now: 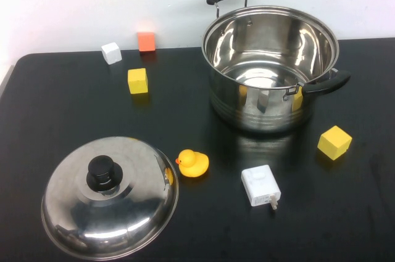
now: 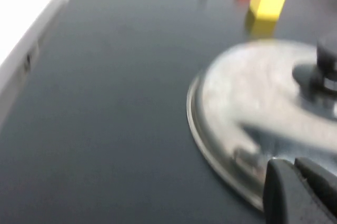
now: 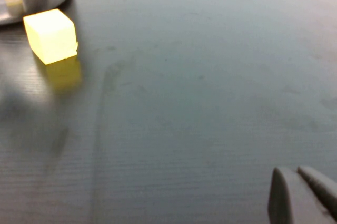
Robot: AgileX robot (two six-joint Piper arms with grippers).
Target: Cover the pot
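The pot (image 1: 271,68) stands uncovered at the surface's (image 1: 49,108) far right, its lid (image 1: 110,197) resting near left, as the left gripper (image 2: 300,192), seemingly clenched, nears the lid's rim and the right gripper (image 3: 303,197), likewise clenched, hangs over bare surface; grasping the knob (image 1: 102,173) comes next.
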